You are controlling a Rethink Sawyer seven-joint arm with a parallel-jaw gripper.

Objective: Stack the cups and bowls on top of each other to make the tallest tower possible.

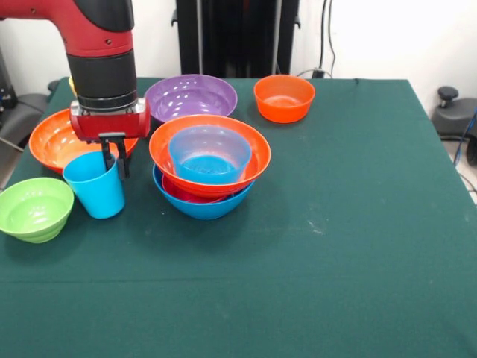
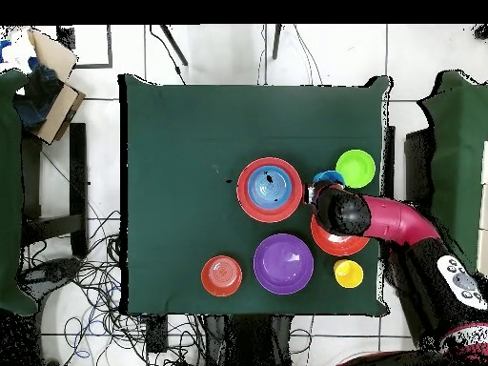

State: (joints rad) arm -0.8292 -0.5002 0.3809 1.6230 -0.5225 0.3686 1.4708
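Red and black arm reaches down over the table's edge on the front view's left. Gripper (image 1: 115, 157) sits at the rim of the glossy sky-blue plastic tumbler (image 1: 96, 185); one dark finger (image 1: 108, 156) appears inside the rim, the other just outside the wall. It is pinching the wall. Tumbler stands upright on the green cloth table (image 1: 335, 246), apart from the pile.

Pile so far: large glossy blue bowl (image 1: 201, 205) at the bottom, a sliver of magenta bowl (image 1: 182, 195) showing above its rim, large orange bowl (image 1: 211, 154) nested on that, medium translucent blue bowl (image 1: 209, 153) seated inside the orange one. Pile stands just beside the tumbler, toward table centre.

Loose pieces:
- small ribbed lime-green bowl (image 1: 34, 208), near the front-left edge, close to the tumbler
- second large orange bowl (image 1: 61, 139), behind the tumbler, partly hidden by the arm
- large purple bowl (image 1: 191, 98), behind the pile
- small orange bowl (image 1: 284, 97), far side, close beside the purple bowl
- yellow cup (image 2: 348, 274), plain from overhead beside the purple bowl; only a yellow sliver shows behind the arm in the front view

Overhead: arm covers most of the second large orange bowl; tumbler shows as a blue edge between pile and lime bowl
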